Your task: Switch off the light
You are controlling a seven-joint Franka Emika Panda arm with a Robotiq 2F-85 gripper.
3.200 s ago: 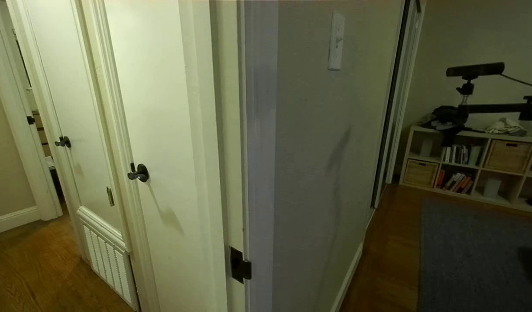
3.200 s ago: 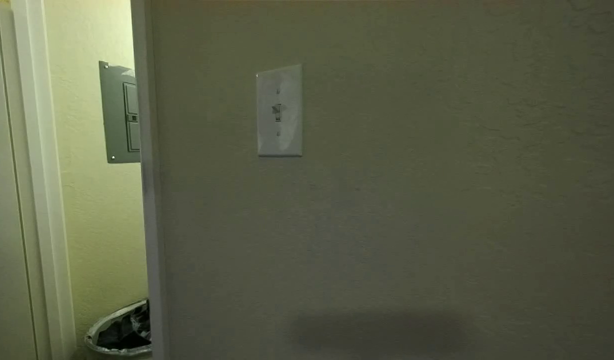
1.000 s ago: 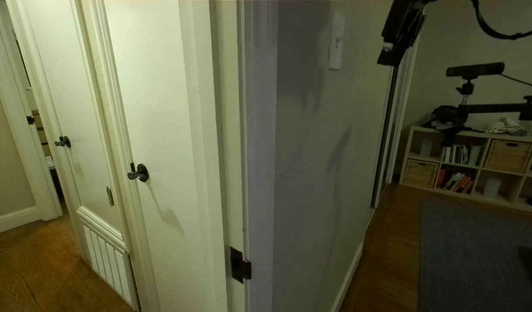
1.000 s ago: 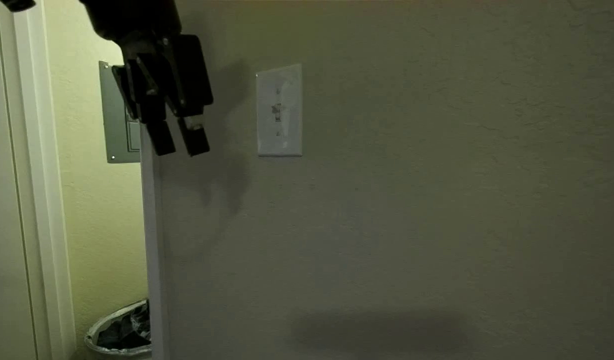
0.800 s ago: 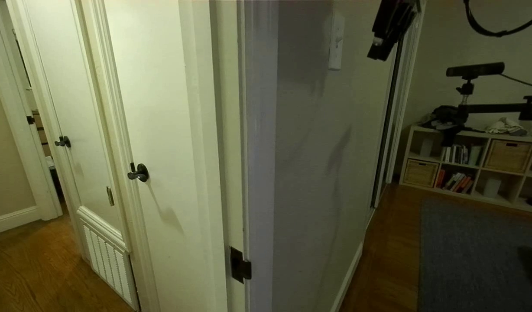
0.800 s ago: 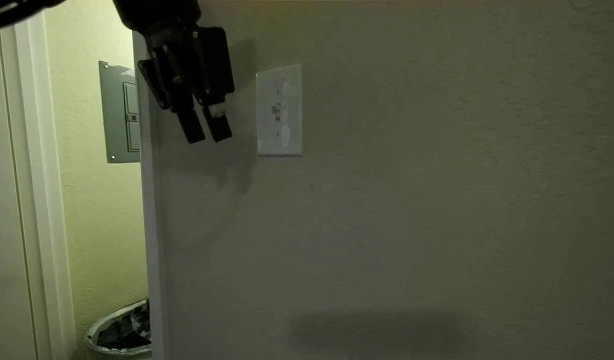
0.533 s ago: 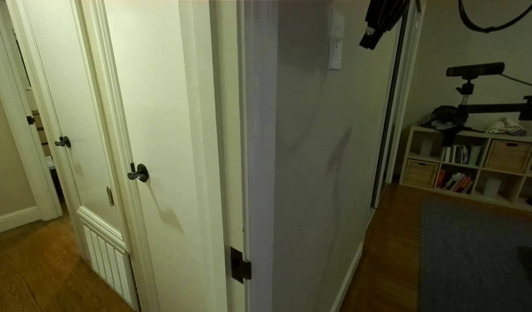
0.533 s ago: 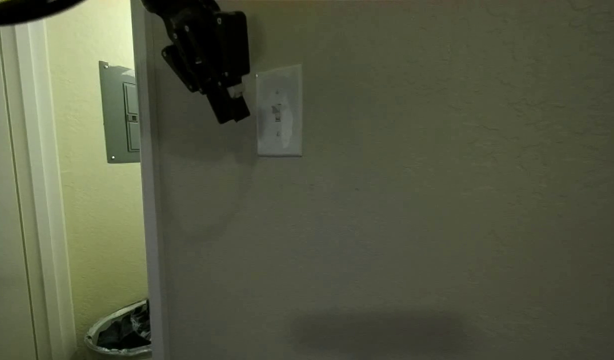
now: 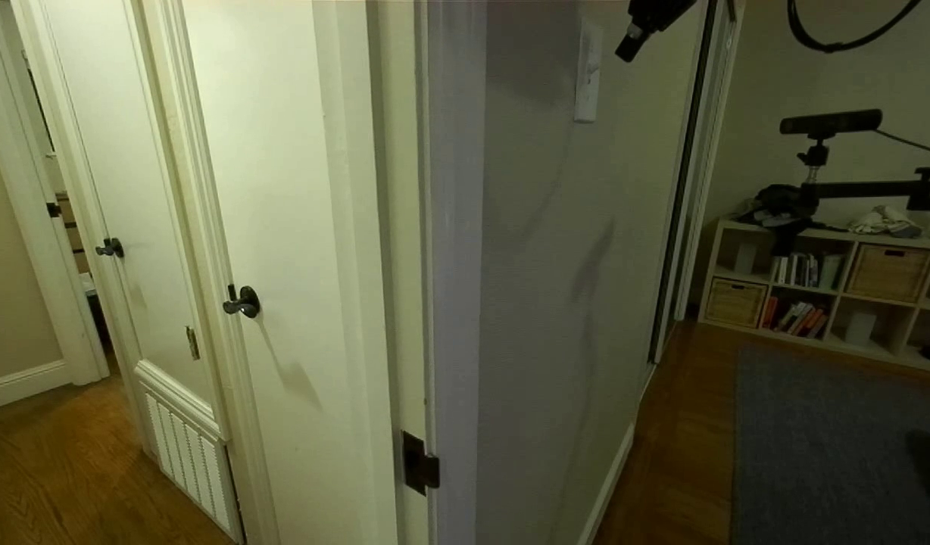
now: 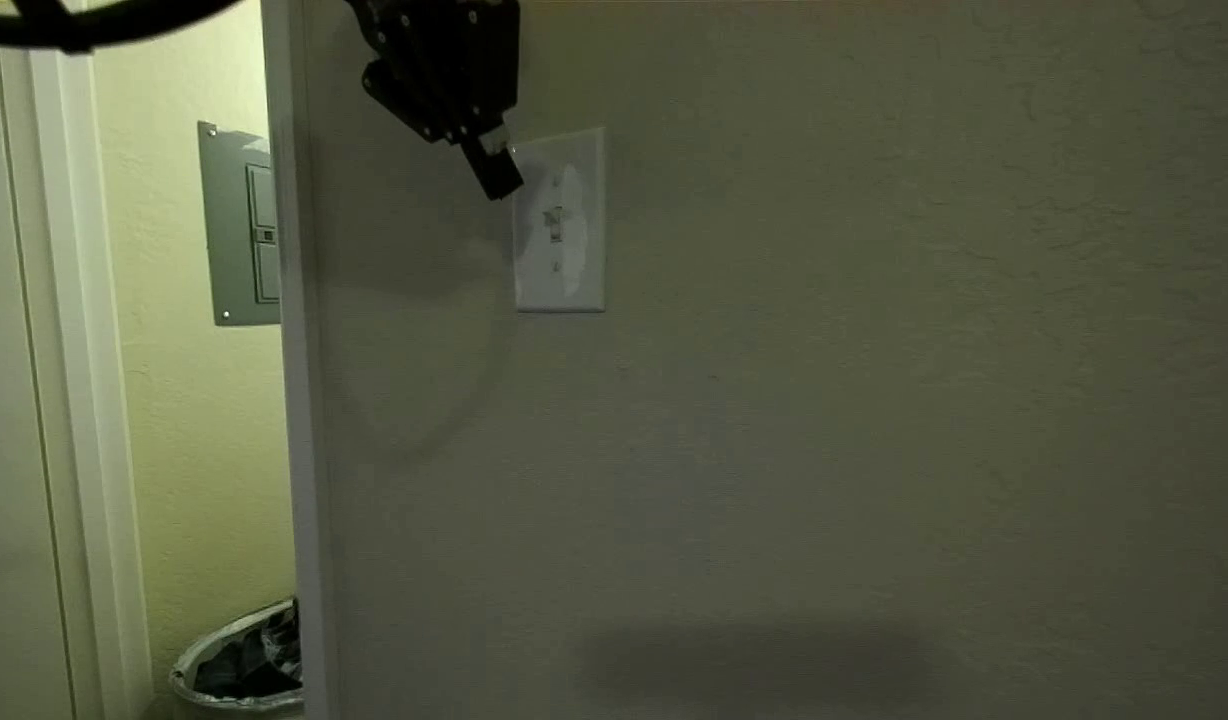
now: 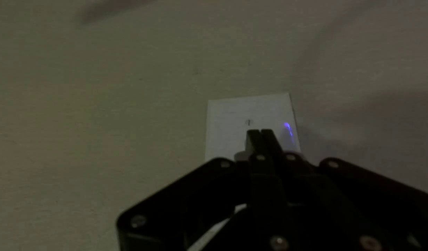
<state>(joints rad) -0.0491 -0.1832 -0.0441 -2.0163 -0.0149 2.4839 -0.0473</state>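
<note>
Holding the claw (image 11: 261, 133) closed, with tips together, near the switch (image 10: 566, 245) but apart from it, overlapping its left edge in an exterior view. Showing the switch upright on the wall (image 10: 824, 420), with a panel (image 10: 232, 225) to its left.

The dim wall (image 10: 874, 400) carries soft, blurred shadows (image 10: 764, 660).

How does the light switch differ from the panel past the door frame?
In an exterior view, the light switch is white, the panel grey. The light switch has a small toggle at its middle; the panel has an inner rectangle. The light switch shows almost whole, while the door frame hides one side of the panel. The light switch sits on a dim wall, the panel on a brighter wall. Both are upright and wall-mounted.
</note>
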